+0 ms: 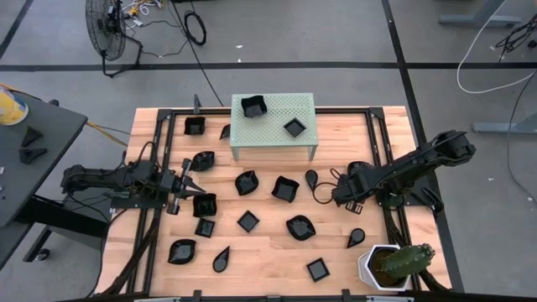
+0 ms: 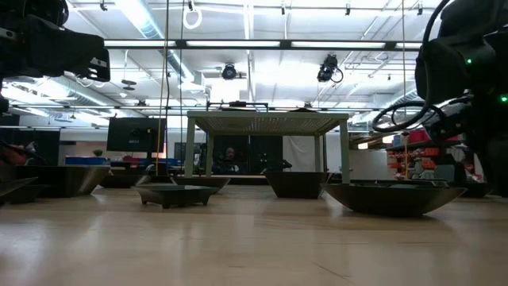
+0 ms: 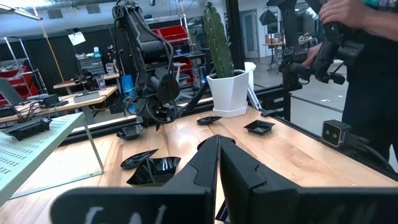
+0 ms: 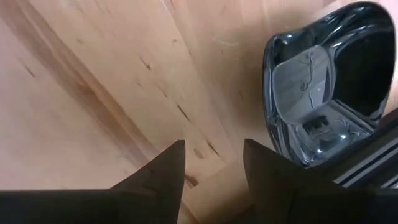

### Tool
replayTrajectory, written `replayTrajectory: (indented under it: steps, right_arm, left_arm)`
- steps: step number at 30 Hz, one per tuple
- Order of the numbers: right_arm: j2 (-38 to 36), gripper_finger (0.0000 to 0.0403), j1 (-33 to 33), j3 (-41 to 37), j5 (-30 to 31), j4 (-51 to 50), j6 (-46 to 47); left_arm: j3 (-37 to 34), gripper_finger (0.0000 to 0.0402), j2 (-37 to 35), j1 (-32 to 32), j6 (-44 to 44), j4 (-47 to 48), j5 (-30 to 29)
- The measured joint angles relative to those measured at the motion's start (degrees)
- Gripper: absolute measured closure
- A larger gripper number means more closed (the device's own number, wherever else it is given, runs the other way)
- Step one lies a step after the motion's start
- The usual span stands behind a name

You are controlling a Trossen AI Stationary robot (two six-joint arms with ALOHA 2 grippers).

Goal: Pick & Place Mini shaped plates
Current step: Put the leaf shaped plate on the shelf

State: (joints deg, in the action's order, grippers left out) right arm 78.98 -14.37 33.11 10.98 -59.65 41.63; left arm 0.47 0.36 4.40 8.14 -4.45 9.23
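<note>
The right gripper (image 1: 359,188) hangs low over the wooden counter (image 1: 268,252), jaws apart and empty. The small glossy black wavy-rimmed plate (image 4: 329,81) lies just beside them, off to one side rather than between. The left gripper (image 1: 190,191), jaws closed and empty, waits beside a black wavy-rimmed plate (image 1: 205,205).

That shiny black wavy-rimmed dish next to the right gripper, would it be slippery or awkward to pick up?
Probably slippery: the wavy-rimmed dish is glossy enough to mirror its surroundings. It looks rigid, so it should keep its shape when pinched. It is shallow with a raised rim and sits flat on the table, so it would more likely slide than tip or roll if nudged.
</note>
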Motion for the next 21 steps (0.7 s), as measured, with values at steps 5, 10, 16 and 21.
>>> replayTrajectory:
  steps: [5,10,16,21]
  right_arm:
    - [0.00,0.0239,0.02,-0.50,1.73,1.54,-0.28]
    - [0.00,0.0239,0.02,-0.51,2.08,3.26,-0.55]
    - [0.00,0.0239,0.02,-0.63,2.10,4.69,-2.59]
    - [-0.07,0.0239,-0.02,-0.99,2.81,5.72,-3.94]
  left_arm:
    - [-0.01,0.0378,0.00,0.01,0.00,0.00,-0.01]
    - [-0.02,0.0378,0.00,0.00,0.00,0.00,-0.02]
    - [0.00,0.0378,0.00,0.01,0.00,0.00,-0.02]
    - [-0.01,0.0378,0.00,0.00,0.00,0.00,-0.02]
